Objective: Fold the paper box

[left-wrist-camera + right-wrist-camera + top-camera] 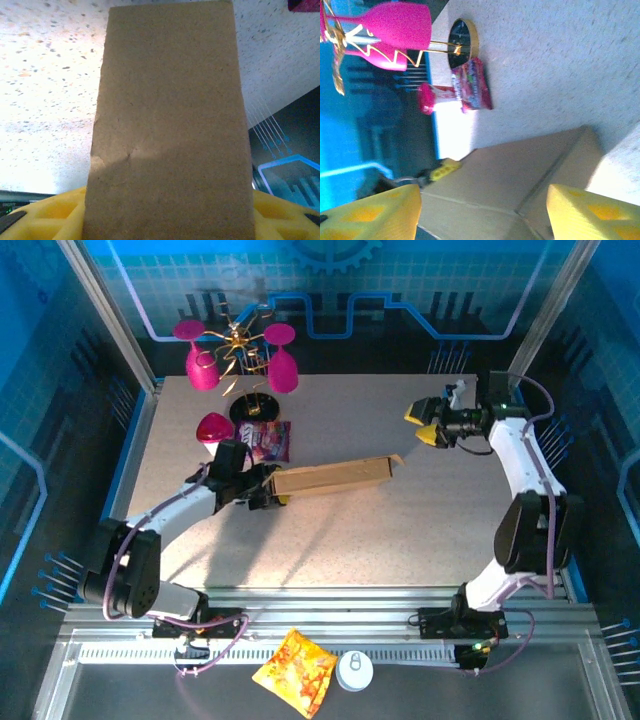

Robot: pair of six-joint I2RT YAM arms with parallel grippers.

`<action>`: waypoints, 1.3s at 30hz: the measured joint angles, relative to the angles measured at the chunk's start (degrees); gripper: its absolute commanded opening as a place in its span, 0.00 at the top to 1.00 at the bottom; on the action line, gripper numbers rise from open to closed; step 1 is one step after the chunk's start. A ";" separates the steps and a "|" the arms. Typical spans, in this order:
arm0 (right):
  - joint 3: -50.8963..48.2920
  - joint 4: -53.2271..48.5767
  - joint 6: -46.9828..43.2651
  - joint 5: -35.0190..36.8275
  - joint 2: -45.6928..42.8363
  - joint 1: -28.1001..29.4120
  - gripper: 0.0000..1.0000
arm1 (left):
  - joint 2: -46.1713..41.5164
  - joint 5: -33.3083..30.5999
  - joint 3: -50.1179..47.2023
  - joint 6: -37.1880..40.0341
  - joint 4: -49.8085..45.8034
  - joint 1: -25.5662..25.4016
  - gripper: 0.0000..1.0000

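Jaws of the left gripper (265, 490) clamp the paper box (335, 477) at its left end; jaws of the right gripper (425, 424) stand wide and empty, apart from its right end. The box sits at the middle of the table (420, 540) as a slim slab. Folding appears unfinished, and tab seating cannot be told.

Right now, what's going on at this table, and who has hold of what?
The left gripper is closed on the left end of the thin brown cardboard mailer box, which stretches across the middle of the speckled table. The right gripper is open and hangs beyond the box's right end, touching nothing. A small purple snack packet lies just behind the box's left end, and neither arm is handling it.
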 measured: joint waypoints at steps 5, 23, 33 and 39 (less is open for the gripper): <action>-8.83 10.67 -8.26 6.25 -6.95 4.04 0.40 | -0.92 -0.33 2.49 -0.02 -6.51 1.44 0.92; -29.55 43.74 -43.60 12.13 -14.62 11.67 0.49 | 10.38 8.35 9.33 -0.02 -11.37 10.05 0.90; -14.97 30.97 -52.54 13.27 -5.81 14.51 0.64 | 12.15 8.83 11.02 -0.02 -11.87 11.02 0.89; -13.46 26.03 -55.54 14.56 -4.04 16.65 0.74 | 12.81 8.87 11.52 -0.02 -11.82 11.13 0.89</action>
